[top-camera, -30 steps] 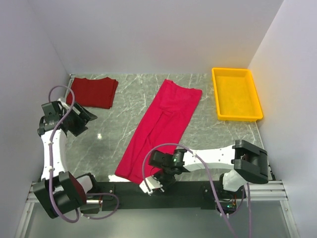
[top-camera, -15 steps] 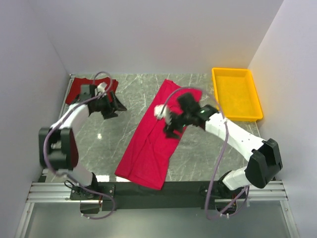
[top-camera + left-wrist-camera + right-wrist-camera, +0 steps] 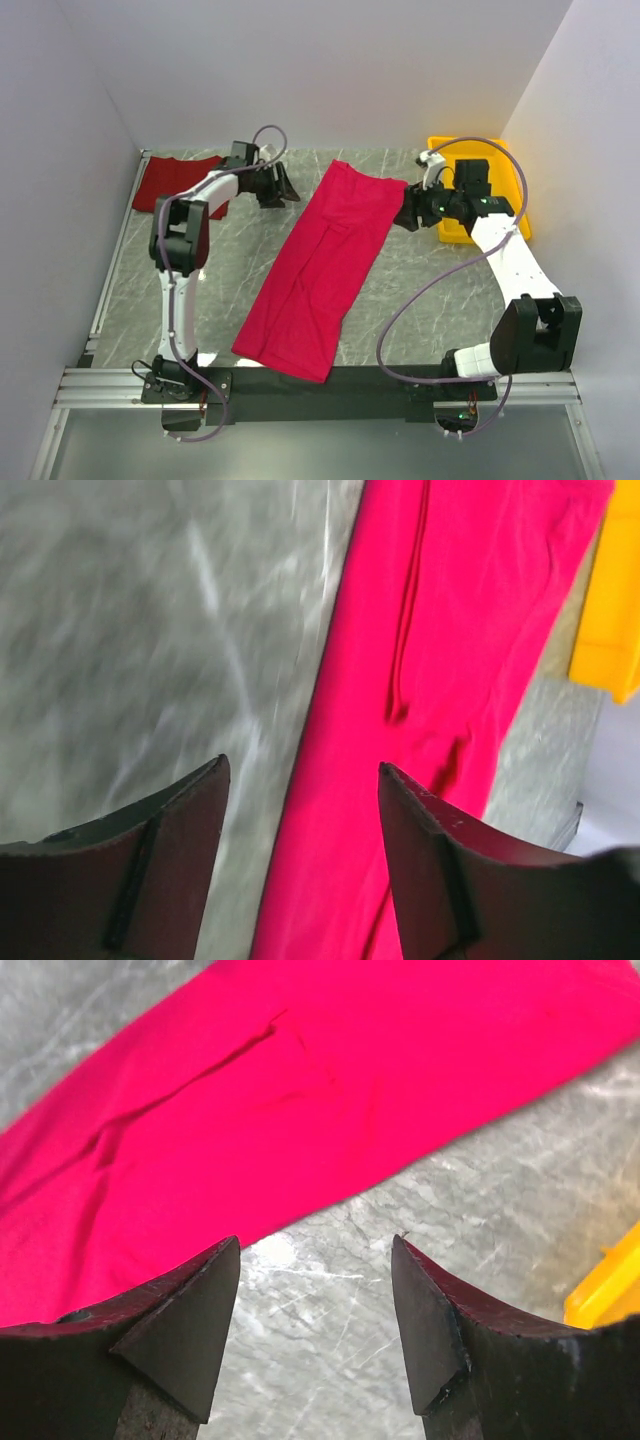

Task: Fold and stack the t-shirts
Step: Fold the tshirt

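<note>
The darker brick-red t-shirt [image 3: 175,183] is seen folded into a compact block at the far left corner of the marble table [image 3: 230,270], well to the left of the crimson-pink t-shirt [image 3: 325,265]. Between the two shirts, the left gripper [image 3: 283,188] is held just beside the pink shirt's far left edge. In the left wrist view its jaws are spread apart with nothing between them, above the line where marble meets cloth.

The pink shirt is laid flat in the middle of the table as a long, narrow strip. Its long axis runs diagonally, from the near end (beside the arm bases) up to a broader far end on the right. The cloth is bright and mostly smooth, with a few long creases running along the strip. Nothing rests on it.

Just to the right of the pink shirt's far corner, the right gripper [image 3: 405,215] is placed over bare marble, its jaws likewise parted and empty. Further right of the shirt, a yellow tray [image 3: 512,180] is partly covered by the right arm.
</note>
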`<state>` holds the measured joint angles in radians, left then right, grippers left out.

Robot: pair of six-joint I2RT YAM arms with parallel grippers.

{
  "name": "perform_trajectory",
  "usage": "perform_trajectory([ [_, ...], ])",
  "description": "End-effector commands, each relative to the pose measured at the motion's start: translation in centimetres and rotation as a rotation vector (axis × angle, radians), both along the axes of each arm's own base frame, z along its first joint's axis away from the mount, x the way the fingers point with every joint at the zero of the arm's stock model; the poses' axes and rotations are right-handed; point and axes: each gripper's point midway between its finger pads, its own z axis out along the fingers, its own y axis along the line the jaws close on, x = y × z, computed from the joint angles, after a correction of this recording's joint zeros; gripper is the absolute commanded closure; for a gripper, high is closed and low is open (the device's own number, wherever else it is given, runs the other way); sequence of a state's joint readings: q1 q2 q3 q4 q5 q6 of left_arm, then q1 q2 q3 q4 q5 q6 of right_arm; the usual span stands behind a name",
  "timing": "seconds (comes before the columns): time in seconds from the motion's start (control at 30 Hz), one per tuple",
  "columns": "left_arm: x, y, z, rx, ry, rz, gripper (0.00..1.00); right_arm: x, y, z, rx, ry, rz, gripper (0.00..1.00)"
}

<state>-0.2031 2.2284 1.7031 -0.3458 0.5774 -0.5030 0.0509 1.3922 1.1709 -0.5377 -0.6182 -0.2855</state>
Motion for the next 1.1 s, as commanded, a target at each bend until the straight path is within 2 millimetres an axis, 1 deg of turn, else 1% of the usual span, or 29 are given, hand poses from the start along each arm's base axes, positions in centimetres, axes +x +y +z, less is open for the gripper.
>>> perform_trajectory([
  [0.0,2.7,-2.4,0.9,0.003,-0.045,0.010,0.35,0.1,0.1,3.2,0.093,-0.032,-0.050,0.32],
  [0.03,3.1,-2.5,0.4,0.019,-0.040,0.022,0.35,-0.1,-0.2,3.1,0.110,-0.022,-0.069,0.32],
  [0.07,3.1,-2.9,-1.0,0.037,-0.013,0.025,0.37,-0.3,0.0,3.1,0.124,-0.015,-0.063,0.32],
  [0.1,3.9,-3.1,-0.7,0.046,-0.025,0.039,0.37,-0.4,-0.1,3.0,0.129,-0.011,-0.068,0.32],
  [0.17,4.2,-3.3,-2.2,0.074,-0.005,0.058,0.37,-0.8,-0.1,2.8,0.140,-0.007,-0.073,0.32],
  [0.23,4.6,-3.6,-2.4,0.069,-0.007,0.061,0.39,-0.9,0.0,2.8,0.148,-0.007,-0.078,0.32],
  [0.27,4.4,-4.0,-3.1,0.067,0.007,0.056,0.39,-1.0,0.1,2.8,0.153,-0.006,-0.078,0.32],
  [0.3,4.6,-4.2,-2.8,0.065,0.001,0.053,0.39,-1.0,0.1,2.8,0.157,-0.007,-0.079,0.32],
  [0.37,4.4,-4.9,-3.5,0.071,0.012,0.039,0.40,-1.0,0.2,2.8,0.169,-0.005,-0.083,0.32],
  [0.4,4.4,-5.1,-3.4,0.071,0.012,0.036,0.40,-1.1,0.2,2.8,0.172,-0.004,-0.081,0.32],
  [0.47,4.2,-5.5,-3.8,0.074,0.020,0.030,0.40,-1.0,0.3,2.9,0.175,-0.004,-0.079,0.32],
  [0.63,3.8,-5.9,-4.8,0.083,0.043,0.031,0.45,-0.7,0.4,3.0,0.183,-0.002,-0.080,0.32],
  [0.7,3.7,-6.3,-4.9,0.087,0.041,0.022,0.46,-0.7,0.4,2.9,0.186,0.000,-0.080,0.32],
  [0.87,3.3,-7.1,-5.6,0.103,0.049,0.004,0.48,-1.0,0.5,2.8,0.186,0.004,-0.081,0.32],
  [0.97,3.2,-7.0,-6.3,0.117,0.061,0.013,0.50,-1.0,0.4,2.9,0.183,-0.001,-0.083,0.32],
  [1.07,3.2,-7.0,-6.6,0.123,0.068,0.015,0.58,-1.1,0.3,2.9,0.182,-0.002,-0.083,0.32],
])
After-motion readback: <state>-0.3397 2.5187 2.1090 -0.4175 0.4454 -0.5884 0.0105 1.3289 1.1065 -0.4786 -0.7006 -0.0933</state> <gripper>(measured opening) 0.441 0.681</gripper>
